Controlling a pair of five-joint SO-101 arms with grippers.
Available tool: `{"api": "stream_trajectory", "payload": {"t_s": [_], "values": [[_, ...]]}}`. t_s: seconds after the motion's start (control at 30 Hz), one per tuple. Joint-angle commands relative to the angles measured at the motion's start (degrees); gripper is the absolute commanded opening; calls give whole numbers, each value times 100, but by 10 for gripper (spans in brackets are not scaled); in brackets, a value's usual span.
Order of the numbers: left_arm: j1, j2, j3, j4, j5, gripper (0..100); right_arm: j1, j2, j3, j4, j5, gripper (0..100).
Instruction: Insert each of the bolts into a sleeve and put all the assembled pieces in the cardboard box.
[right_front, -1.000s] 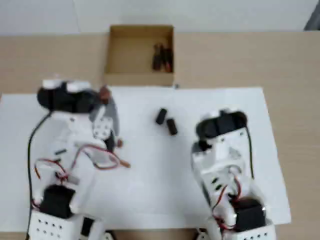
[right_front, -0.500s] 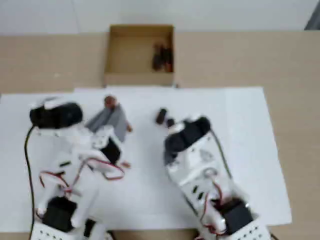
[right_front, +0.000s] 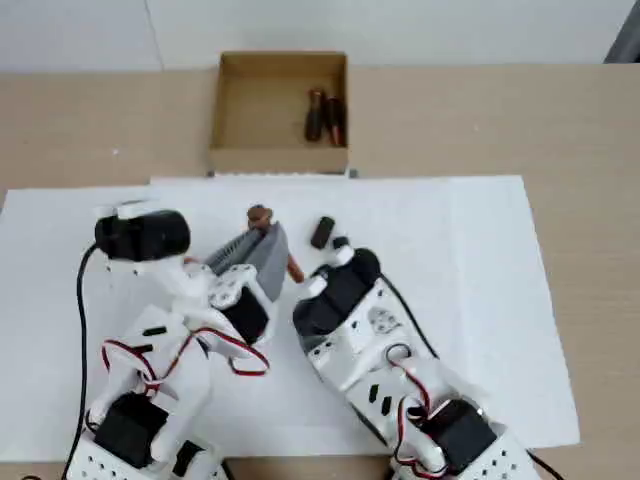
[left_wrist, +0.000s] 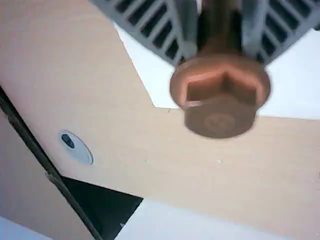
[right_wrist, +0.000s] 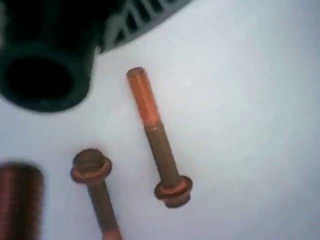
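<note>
Gripping, left hand (right_front: 260, 232): clenched on 1 bolt (left_wrist: 220, 95), grey jaws pinching the shank just behind the flanged head, held above the white sheet (right_front: 480, 260) short of the box.
Bolt handling: judged stiff metal, small and light, and round enough to roll if let go. It is best held on the shank near the head so the threaded end can lead into a bore.
Cardboard box (right_front: 278, 160): at the far edge of the sheet on the worktop (right_front: 580, 130), with 2 assembled pieces (right_front: 325, 115) lying inside against its right wall.
Spare bolts: 2 lie flat on the sheet, a long one (right_wrist: 157, 137) and a second (right_wrist: 95, 192) just beside it, not touching.
Loose sleeve (right_front: 322, 232): a dark, short tube on the sheet between the 2 hands and the box. It probably rolls easily, so take it across the outer wall and keep the bore open.
Right hand (right_front: 338, 252): close behind the loose sleeve, with another dark sleeve (right_wrist: 42, 75) right at its grey jaw, bore facing the camera. I cannot tell whether it is clenched on it.
In the way: the 2 arms crowd together mid-sheet, the loose sleeve lies on the line to the box, and the box's front wall must be cleared.
</note>
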Motion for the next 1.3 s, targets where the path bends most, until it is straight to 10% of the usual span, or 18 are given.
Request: {"api": "stream_trajectory", "payload": {"t_s": [0.0,1.27], "values": [[158,-114,-31,-79,35,5,-40,-40,-88,-251,193,3],[985,-123,409,1257,-193,5,-22,-48,-334,-259,316,3]]}}
